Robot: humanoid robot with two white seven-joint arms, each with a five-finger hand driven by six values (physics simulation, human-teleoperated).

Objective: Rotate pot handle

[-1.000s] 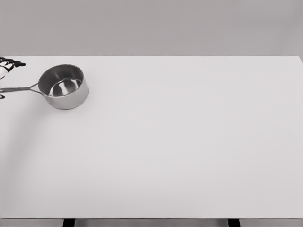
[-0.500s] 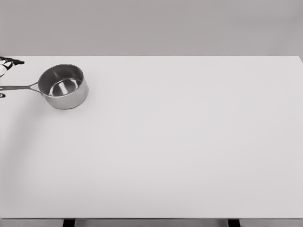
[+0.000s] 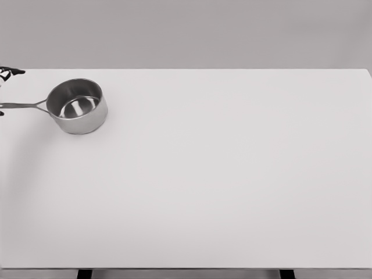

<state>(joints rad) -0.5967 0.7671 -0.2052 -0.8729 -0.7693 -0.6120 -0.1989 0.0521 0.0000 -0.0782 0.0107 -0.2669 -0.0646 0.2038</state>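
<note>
A steel pot stands on the white table near its far left corner. Its thin handle points left and runs to the picture's left edge. Only a small dark part of my left hand shows at that edge, just above the handle's end. Another dark bit sits right below the handle's end. The rest of the hand is cut off, so its hold on the handle is hidden. My right hand is out of sight.
The table's far edge meets a plain grey wall. Its front edge runs along the bottom, with two dark legs under it.
My left hand has slid further left, so less of it shows. The handle's end has swung slightly toward the far edge, and the pot has shifted a touch with it.
</note>
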